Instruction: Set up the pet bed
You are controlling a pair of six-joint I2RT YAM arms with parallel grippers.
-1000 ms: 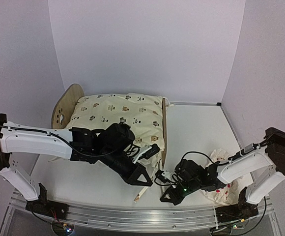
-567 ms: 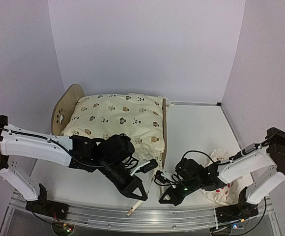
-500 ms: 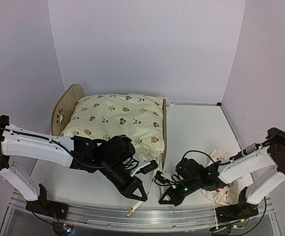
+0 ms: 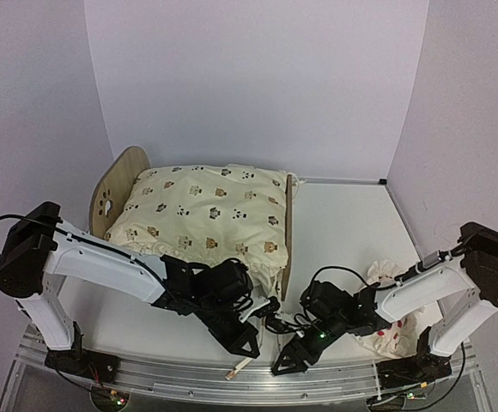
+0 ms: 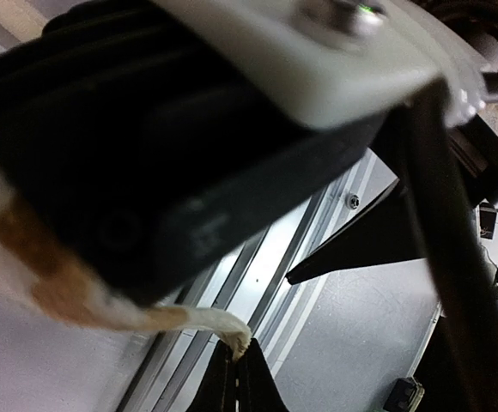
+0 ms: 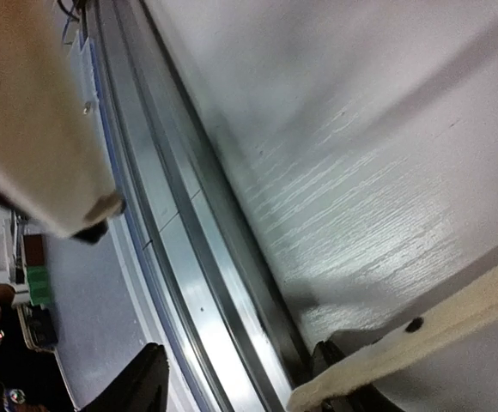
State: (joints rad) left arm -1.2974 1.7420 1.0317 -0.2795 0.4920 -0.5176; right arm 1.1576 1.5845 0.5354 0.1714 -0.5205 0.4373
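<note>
A cloth tie is pinched in the left gripper [image 4: 250, 349] at the table's [image 4: 343, 223] edge. The right gripper [image 4: 281, 369] is spread open nearby.

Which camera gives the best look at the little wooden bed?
Top external: the pet bed shows both end boards there, with the cushion between them. Both wrist views give only blurred pale strips, perhaps not even part of it.
</note>
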